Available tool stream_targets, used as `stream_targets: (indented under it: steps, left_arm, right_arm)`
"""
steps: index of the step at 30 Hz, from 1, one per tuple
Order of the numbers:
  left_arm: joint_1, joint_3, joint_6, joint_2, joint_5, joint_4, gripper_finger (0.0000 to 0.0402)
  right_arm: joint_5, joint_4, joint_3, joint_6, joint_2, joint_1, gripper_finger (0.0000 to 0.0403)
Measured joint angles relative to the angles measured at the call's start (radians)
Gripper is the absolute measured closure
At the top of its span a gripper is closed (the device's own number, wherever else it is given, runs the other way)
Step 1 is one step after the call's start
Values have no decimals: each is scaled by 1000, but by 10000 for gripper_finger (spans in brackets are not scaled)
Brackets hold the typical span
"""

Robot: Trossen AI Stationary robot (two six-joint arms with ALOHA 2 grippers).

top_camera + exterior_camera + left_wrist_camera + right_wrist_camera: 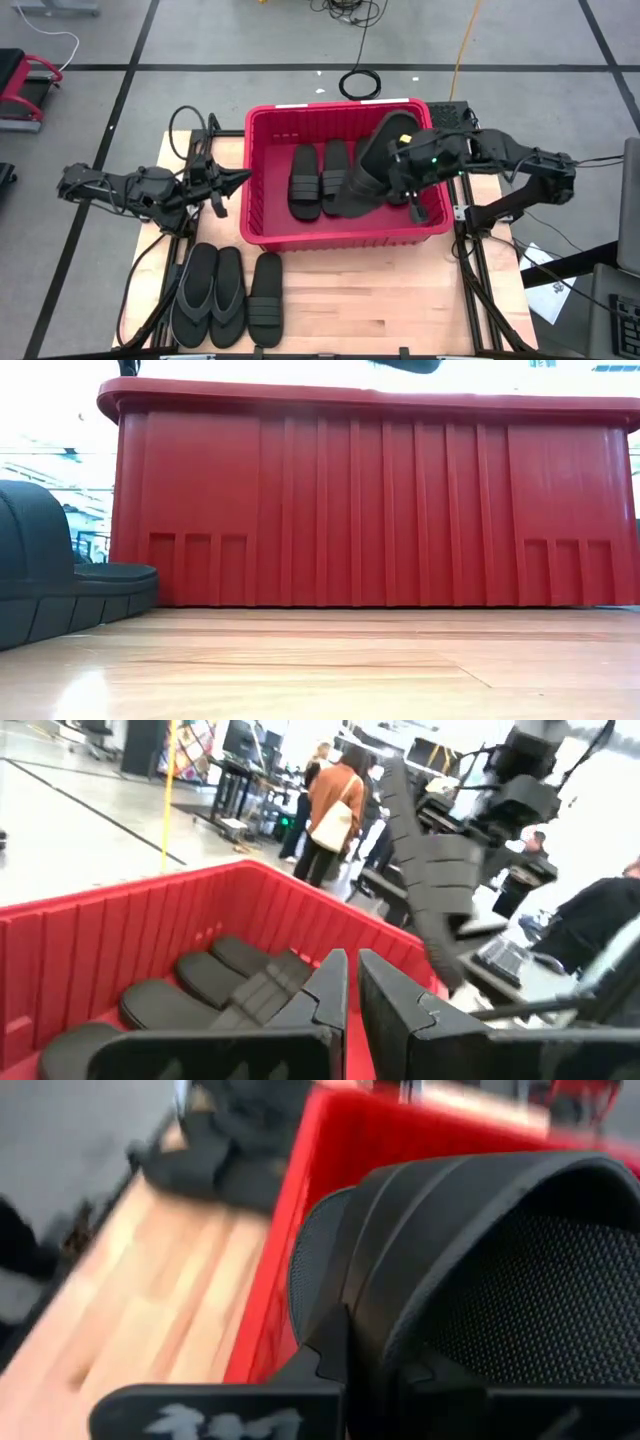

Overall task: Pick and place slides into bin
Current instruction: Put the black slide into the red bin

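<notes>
Presently, two flip-flops and one slide [225,297] lie on the table [380,310] before the red bin [340,238]. Four more [318,180] slides rest inside. The right gripper [408,178], clamped on a ribbed slide [372,170], hangs above the bin. The left gripper [228,184], fingers nearly together, waits at the bin's left wall.

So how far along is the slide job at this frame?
Four black ribbed-strap rubber slides already lie in the big red slotted plastic bin. The right gripper holds one more black slide above the bin's right half, not yet released. Left: two greyer thong flip-flops and one ribbed slide on the wooden table. The left gripper waits beside the bin.
</notes>
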Motion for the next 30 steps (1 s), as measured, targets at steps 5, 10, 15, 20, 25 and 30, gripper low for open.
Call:
stream_targets:
  steps: [5, 10, 15, 20, 25, 30]
  left_arm:
    - [42, 0, -2, 41, -2, 52, 378]
    - [79, 0, 1, 99, 1, 104, 378]
    - [114, 0, -2, 142, 66, 111, 378]
    - [161, 0, 37, 152, 149, 106, 378]
    - [231, 0, 80, 148, 216, 107, 378]
    - [307, 0, 84, 158, 327, 108, 378]
  right_arm:
    - [-136, 217, -162, 34, -94, -45, 400]
    - [-405, 359, -351, 89, -199, -135, 401]
    - [-661, 173, -430, 15, -239, -260, 401]
    - [-774, -52, -431, -179, -188, -416, 401]
    - [-824, -47, -419, -273, -126, -546, 401]
    - [-809, -153, -345, -392, -75, -660, 401]
